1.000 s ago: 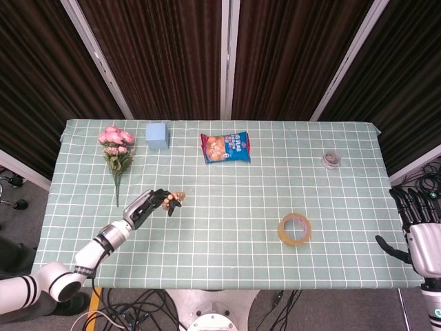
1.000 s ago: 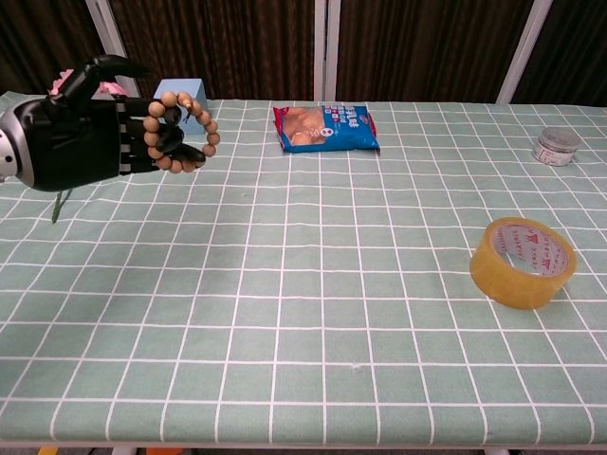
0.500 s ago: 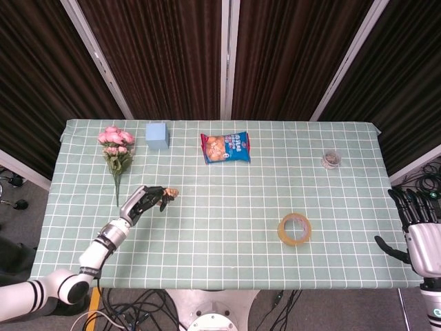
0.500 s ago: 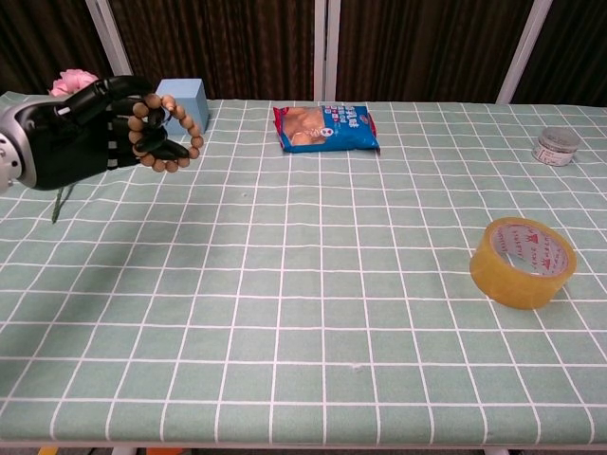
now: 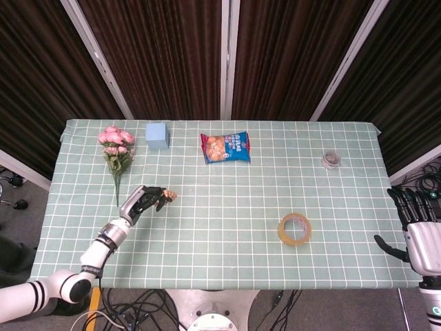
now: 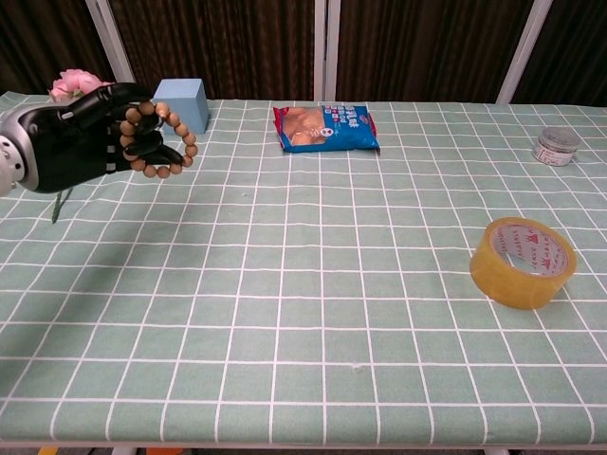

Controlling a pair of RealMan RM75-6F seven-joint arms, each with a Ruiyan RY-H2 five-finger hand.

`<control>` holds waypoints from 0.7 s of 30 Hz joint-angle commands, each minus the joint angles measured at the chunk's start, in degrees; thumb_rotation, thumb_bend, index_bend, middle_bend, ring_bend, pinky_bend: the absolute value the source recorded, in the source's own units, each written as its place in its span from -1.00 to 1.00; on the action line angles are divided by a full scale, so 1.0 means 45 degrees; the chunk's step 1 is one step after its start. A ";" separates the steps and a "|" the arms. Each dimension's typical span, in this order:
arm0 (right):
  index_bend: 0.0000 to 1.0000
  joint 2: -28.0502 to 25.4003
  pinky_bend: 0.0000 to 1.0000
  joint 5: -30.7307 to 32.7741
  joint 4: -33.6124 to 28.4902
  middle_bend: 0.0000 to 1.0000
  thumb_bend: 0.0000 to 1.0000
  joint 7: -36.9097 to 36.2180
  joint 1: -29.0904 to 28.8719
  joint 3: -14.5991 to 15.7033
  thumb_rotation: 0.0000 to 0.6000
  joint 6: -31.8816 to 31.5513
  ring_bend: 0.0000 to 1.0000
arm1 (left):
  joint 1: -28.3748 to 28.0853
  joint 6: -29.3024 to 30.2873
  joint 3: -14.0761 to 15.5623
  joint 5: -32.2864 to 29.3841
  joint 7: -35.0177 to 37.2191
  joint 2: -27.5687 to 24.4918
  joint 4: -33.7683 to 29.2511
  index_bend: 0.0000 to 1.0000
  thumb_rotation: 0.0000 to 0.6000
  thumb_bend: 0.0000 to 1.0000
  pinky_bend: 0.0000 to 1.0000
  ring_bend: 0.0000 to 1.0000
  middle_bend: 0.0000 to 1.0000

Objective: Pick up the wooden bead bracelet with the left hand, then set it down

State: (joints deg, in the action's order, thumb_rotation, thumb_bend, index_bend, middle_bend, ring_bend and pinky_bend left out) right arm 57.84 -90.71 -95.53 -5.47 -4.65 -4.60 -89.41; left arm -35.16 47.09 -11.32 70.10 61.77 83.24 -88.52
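My left hand [image 6: 81, 147] holds the wooden bead bracelet [image 6: 163, 139], a ring of light brown beads, above the left part of the green checked table [image 6: 313, 265]. In the head view the same left hand [image 5: 141, 201] hovers left of the table's middle, with the bracelet [image 5: 169, 196] showing at its fingertips. My right hand [image 5: 422, 231] hangs off the table's right edge with its fingers spread and nothing in it; the chest view does not show it.
A pink flower bunch [image 5: 117, 148] and a blue cube [image 5: 158, 135] lie at the back left. A blue snack bag [image 5: 225, 147] sits at the back centre. A tape roll [image 5: 295, 229] is at the front right, and a small tin [image 5: 331, 160] at the back right.
My left hand has drawn back to the left and a little away from the table's middle, carrying the bracelet with it. The right hand has stayed where it was.
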 commanded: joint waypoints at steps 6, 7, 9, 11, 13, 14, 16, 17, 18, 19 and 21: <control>-1.00 -0.0011 -1.00 0.0002 0.0002 -0.84 -0.85 -0.0027 0.0019 0.0012 1.00 -0.0010 -1.00 | 0.0203 -0.0055 -0.0172 0.0041 -0.0121 0.0046 -0.0047 0.40 -0.11 0.35 -0.82 -0.17 0.56; -1.00 -0.0011 -1.00 0.0003 0.0001 -0.84 -0.86 -0.0032 0.0021 0.0011 1.00 -0.0011 -1.00 | 0.0223 -0.0063 -0.0180 0.0077 -0.0124 0.0043 -0.0051 0.39 -0.15 0.37 -0.82 -0.17 0.55; -1.00 -0.0012 -1.00 0.0003 0.0000 -0.84 -0.86 -0.0037 0.0025 0.0012 1.00 -0.0014 -1.00 | 0.0262 -0.0085 -0.0192 0.0207 -0.0093 0.0037 -0.0056 0.37 -0.25 0.42 -0.82 -0.17 0.51; -1.00 -0.0007 -1.00 0.0002 0.0002 -0.84 -0.86 -0.0048 0.0025 0.0011 1.00 -0.0017 -1.00 | 0.0295 -0.0115 -0.0202 0.0333 -0.0027 0.0030 -0.0044 0.34 -0.36 0.45 -0.82 -0.17 0.47; -1.00 -0.0014 -1.00 0.0001 0.0000 -0.84 -0.86 -0.0051 0.0021 0.0012 1.00 -0.0006 -1.00 | 0.0314 -0.0148 -0.0215 0.0449 0.0061 0.0024 -0.0025 0.31 -0.42 0.46 -0.82 -0.18 0.44; -1.00 -0.0016 -1.00 0.0003 -0.0004 -0.84 -0.87 -0.0050 0.0018 0.0008 1.00 -0.0005 -1.00 | 0.0321 -0.0161 -0.0215 0.0531 0.0113 0.0017 -0.0012 0.30 -0.43 0.47 -0.82 -0.19 0.42; -1.00 -0.0015 -1.00 0.0009 -0.0014 -0.84 -0.88 -0.0044 0.0021 0.0000 1.00 -0.0016 -1.00 | 0.0333 -0.0185 -0.0213 0.0700 0.0232 0.0013 0.0025 0.27 -0.47 0.48 -0.82 -0.20 0.40; -1.00 -0.0013 -1.00 0.0012 -0.0016 -0.84 -0.89 -0.0043 0.0020 -0.0003 1.00 -0.0016 -1.00 | 0.0335 -0.0200 -0.0211 0.0776 0.0298 0.0010 0.0036 0.26 -0.48 0.50 -0.82 -0.20 0.39; -1.00 -0.0012 -1.00 0.0021 -0.0018 -0.84 -0.89 -0.0035 0.0019 -0.0005 1.00 -0.0011 -1.00 | 0.0335 -0.0214 -0.0205 0.0872 0.0364 0.0007 0.0062 0.26 -0.50 0.51 -0.82 -0.21 0.39; -1.00 -0.0014 -1.00 0.0026 -0.0019 -0.84 -0.89 -0.0026 0.0016 -0.0006 1.00 -0.0002 -1.00 | 0.0334 -0.0207 -0.0205 0.0946 0.0404 0.0014 0.0091 0.25 -0.51 0.52 -0.82 -0.21 0.38; -1.00 -0.0014 -1.00 0.0037 -0.0032 -0.84 -0.89 -0.0010 0.0011 -0.0003 1.00 0.0021 -1.00 | 0.0331 -0.0206 -0.0192 0.1080 0.0481 0.0033 0.0162 0.24 -0.51 0.53 -0.82 -0.21 0.37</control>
State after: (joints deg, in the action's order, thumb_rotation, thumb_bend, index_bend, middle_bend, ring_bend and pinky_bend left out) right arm 57.78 -90.55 -95.67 -5.52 -4.59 -4.61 -89.33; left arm -33.67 46.18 -12.21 74.83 63.81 83.35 -87.91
